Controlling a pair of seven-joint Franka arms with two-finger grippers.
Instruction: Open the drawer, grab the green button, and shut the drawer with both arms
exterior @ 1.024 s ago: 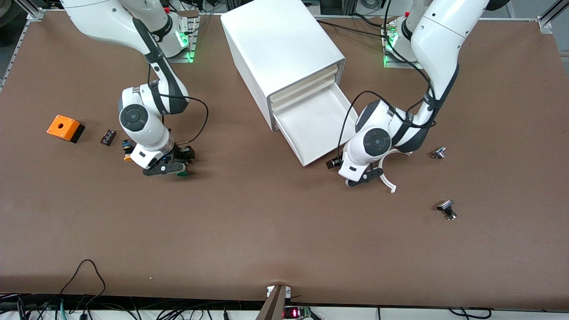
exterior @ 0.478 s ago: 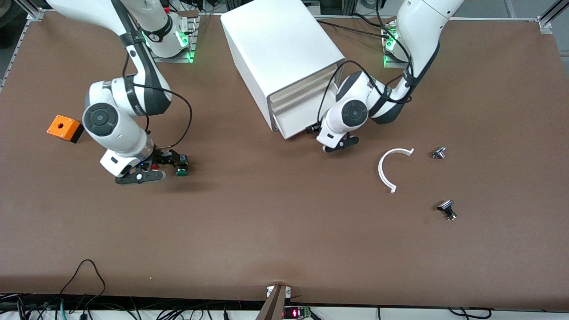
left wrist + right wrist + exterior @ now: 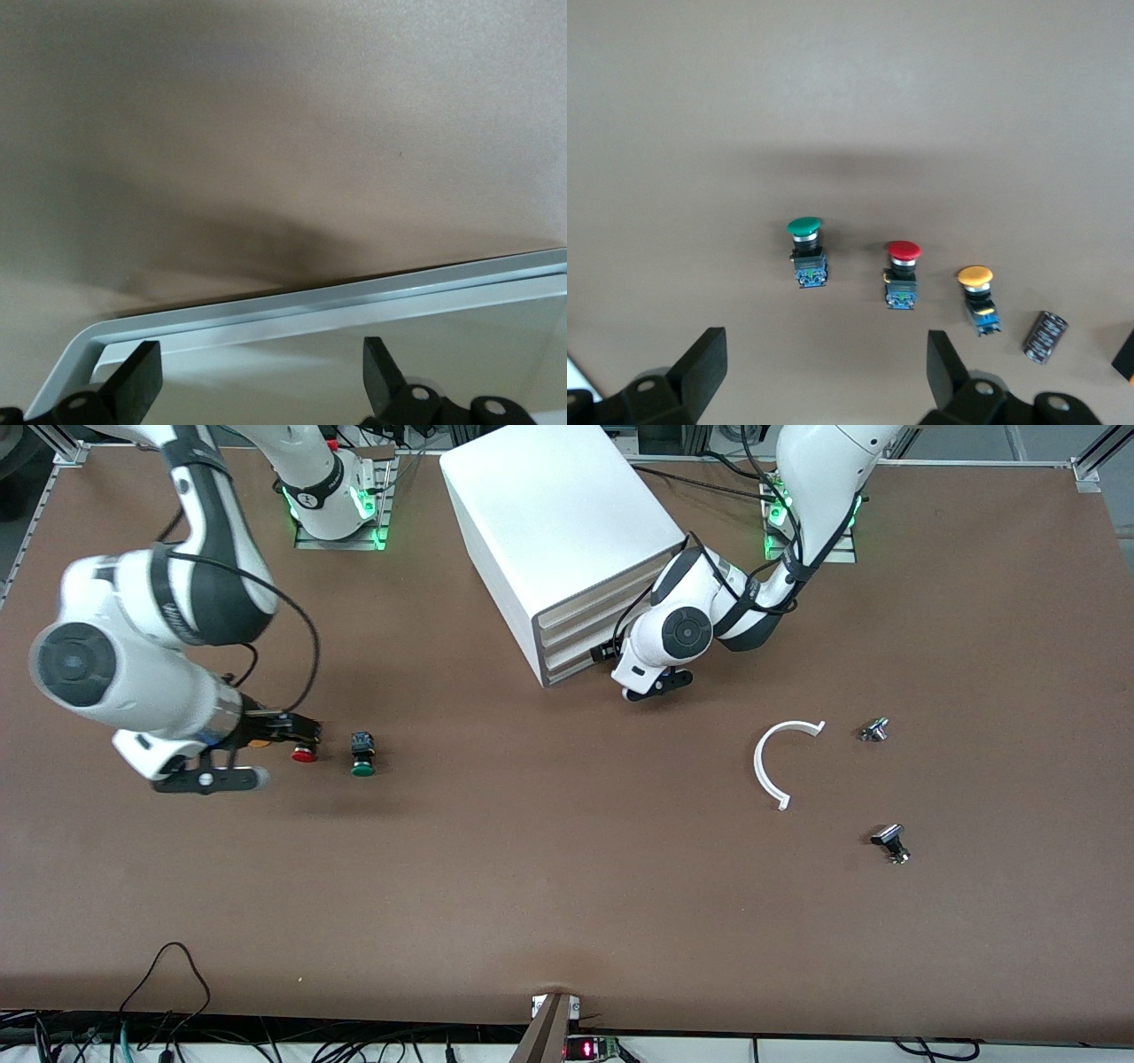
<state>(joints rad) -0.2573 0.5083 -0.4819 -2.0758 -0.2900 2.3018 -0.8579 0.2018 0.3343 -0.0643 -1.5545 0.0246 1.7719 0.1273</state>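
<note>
The drawer [image 3: 574, 664], lowest of four on the white cabinet [image 3: 558, 514], sits flush with the ones above it. My left gripper [image 3: 651, 685] is right in front of it, low over the table. In the left wrist view the gripper [image 3: 261, 376] is open and empty, with the drawer's pale front and rim [image 3: 354, 305] between its fingers. The green button [image 3: 361, 755] lies on the table, apart from both grippers. My right gripper [image 3: 292, 731] hangs open and empty above the table near the red button [image 3: 304, 755]. The right wrist view shows the gripper [image 3: 824, 367] and the green button [image 3: 806, 252].
The red button [image 3: 903, 274], a yellow button [image 3: 977, 297] and a dark cylinder [image 3: 1044, 336] lie in a row beside the green one. A white curved strip [image 3: 772, 762] and two small metal parts [image 3: 874, 730] [image 3: 890, 841] lie toward the left arm's end.
My left gripper pushed the drawer from wide open to shut. My right gripper left the green button on the table, rose and drew away toward the right arm's end.
</note>
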